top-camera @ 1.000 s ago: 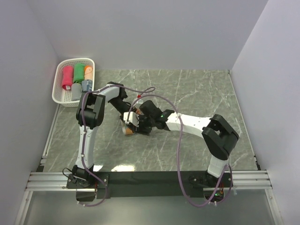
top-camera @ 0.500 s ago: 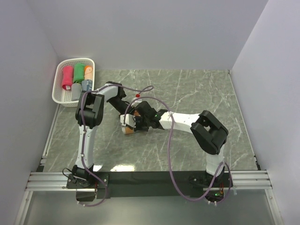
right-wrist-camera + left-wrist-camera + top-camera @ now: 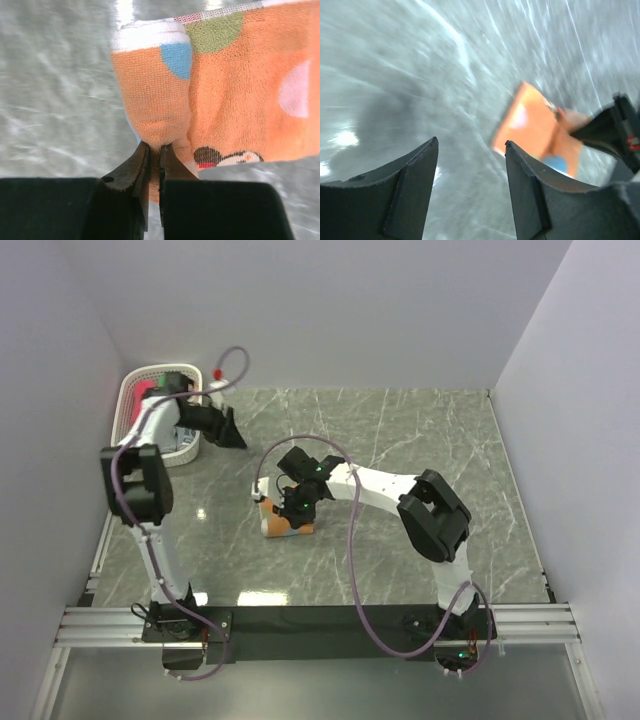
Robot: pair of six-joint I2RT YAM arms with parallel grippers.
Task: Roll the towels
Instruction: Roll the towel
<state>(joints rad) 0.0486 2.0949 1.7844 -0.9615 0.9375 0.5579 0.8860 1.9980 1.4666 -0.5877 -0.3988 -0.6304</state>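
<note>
An orange towel (image 3: pixel 283 523) with coloured spots and a cartoon print lies on the marble table, one end rolled up (image 3: pixel 152 85) and the rest flat (image 3: pixel 240 95). My right gripper (image 3: pixel 154 146) is shut on the rolled end, pinching cloth between its fingertips; from above it sits over the towel (image 3: pixel 291 504). My left gripper (image 3: pixel 230 430) hangs open and empty at the back left beside the basket. In its blurred wrist view (image 3: pixel 470 145), the orange towel (image 3: pixel 532 127) shows beyond its fingers.
A white perforated basket (image 3: pixel 128 410) stands at the back-left corner, partly hidden behind the left arm, with a pink-red roll (image 3: pixel 142 390) showing inside. Grey walls close in the table on three sides. Purple cables loop over both arms.
The left gripper let go of the towel, opened, and swung back left to the basket. The right gripper shut on the rolled end and stayed roughly in place.
</note>
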